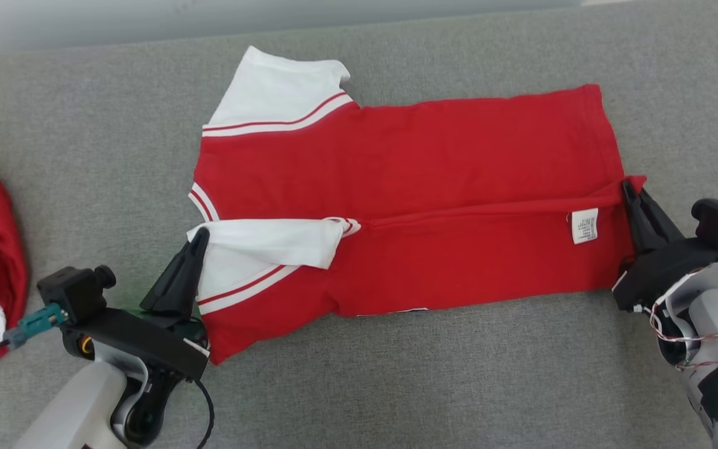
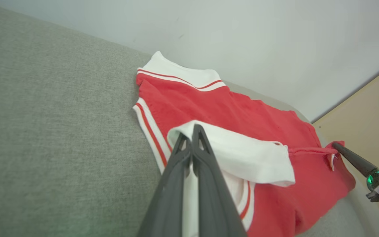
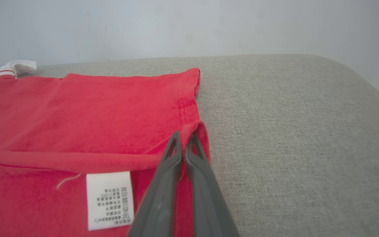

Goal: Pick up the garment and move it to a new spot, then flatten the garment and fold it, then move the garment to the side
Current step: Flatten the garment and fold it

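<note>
Grip is closed on both sides: the left gripper point(image 1: 200, 234) pinches the folded-over white short sleeve point(image 1: 265, 244), and the right gripper point(image 1: 628, 186) pinches the hem corner of the red cotton shirt with white sleeves point(image 1: 409, 162). To fold well, I judge both should carry the near edge away together, level and taut, so the crease runs straight. The shirt lies flat on the grey woven cushion point(image 1: 396, 374), stretching between the two grippers and beyond their tips.
</note>
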You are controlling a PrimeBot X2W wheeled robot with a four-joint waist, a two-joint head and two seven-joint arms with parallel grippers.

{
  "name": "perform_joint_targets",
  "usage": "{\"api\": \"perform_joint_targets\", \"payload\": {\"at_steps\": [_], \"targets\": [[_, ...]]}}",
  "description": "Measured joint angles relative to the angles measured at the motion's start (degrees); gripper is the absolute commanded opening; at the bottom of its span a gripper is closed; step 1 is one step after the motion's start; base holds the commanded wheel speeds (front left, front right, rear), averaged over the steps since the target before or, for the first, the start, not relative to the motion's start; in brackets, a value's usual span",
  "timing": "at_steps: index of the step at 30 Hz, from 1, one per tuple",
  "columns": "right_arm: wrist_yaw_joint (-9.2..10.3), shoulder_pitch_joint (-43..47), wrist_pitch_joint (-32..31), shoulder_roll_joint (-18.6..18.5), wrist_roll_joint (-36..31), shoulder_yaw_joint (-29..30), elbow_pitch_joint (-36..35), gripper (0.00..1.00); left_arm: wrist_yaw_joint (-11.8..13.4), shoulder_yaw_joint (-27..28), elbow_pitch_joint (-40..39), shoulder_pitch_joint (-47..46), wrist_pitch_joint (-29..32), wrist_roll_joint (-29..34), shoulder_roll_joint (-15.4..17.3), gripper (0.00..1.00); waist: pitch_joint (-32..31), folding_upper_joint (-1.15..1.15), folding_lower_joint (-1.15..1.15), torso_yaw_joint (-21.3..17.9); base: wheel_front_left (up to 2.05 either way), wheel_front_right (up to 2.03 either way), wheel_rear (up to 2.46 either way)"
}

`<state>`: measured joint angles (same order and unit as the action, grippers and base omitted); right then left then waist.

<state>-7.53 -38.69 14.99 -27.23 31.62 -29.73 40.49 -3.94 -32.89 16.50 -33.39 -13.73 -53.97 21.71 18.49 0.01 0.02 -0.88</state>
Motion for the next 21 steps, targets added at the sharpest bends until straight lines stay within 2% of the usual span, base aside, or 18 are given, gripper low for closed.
{"api": "perform_joint_targets", "payload": {"at_steps": [2, 3, 4, 5, 6, 7, 15, 21], "targets": [[0.0, -0.55, -0.01, 0.49, -0.69, 0.85, 0.42, 0.0, -0.01, -0.26, 1.4, -0.72, -0.24, 0.93, -0.21, 0.0, 0.55, 0.0, 0.0, -0.18, 0.0, 0.0, 0.0], [0.0, -0.64, -0.01, 0.65, -1.12, 1.32, 0.65, 0.19, -0.02, -0.29, 1.96, -0.86, -0.44, 1.41, -0.42, 0.0, 0.71, 0.0, 0.0, -0.28, 0.0, 0.0, 0.0], [0.0, -0.64, -0.01, 0.87, -1.49, 2.0, 0.79, 0.77, -0.05, -0.24, 2.42, -0.89, -0.51, 1.76, -0.64, 0.08, 0.75, 0.0, 0.0, -0.36, 0.0, 0.0, 0.0], [0.0, -0.57, -0.01, 1.1, -1.98, 3.04, 0.66, 1.0, -0.07, -0.07, 2.79, -0.89, -0.63, 1.96, -0.91, 0.29, 0.68, 0.0, 0.0, -0.4, 0.0, 0.0, 0.0], [0.0, -0.49, 0.0, 1.3, -2.53, 4.24, 0.14, 1.0, -0.07, 0.22, 3.03, -0.88, -0.79, 2.45, -1.09, 0.76, 0.54, 0.0, 0.0, -0.39, 0.0, 0.0, 0.0], [0.0, -0.32, 0.0, 1.46, -3.12, 5.41, -0.54, 1.0, -0.01, 0.73, 3.13, -0.88, -0.96, 2.61, -1.25, 1.0, 0.33, 0.0, 0.0, -0.36, 0.0, 0.0, 0.0], [0.01, 6.95, 0.13, 3.78, -6.53, 16.85, -7.83, 1.0, 2.6, 2.21, -0.45, 3.09, -1.03, 3.56, -1.1, 1.0, -2.17, 0.0, -0.02, -0.21, 0.0, 0.0, 0.0], [0.01, 14.01, 0.11, 5.9, -8.78, 19.71, -12.29, 1.0, 5.88, 2.01, -7.69, 9.85, 0.43, 3.16, 0.86, 1.0, -4.82, 0.0, -0.02, -0.32, 0.0, 0.0, 0.0]]}}
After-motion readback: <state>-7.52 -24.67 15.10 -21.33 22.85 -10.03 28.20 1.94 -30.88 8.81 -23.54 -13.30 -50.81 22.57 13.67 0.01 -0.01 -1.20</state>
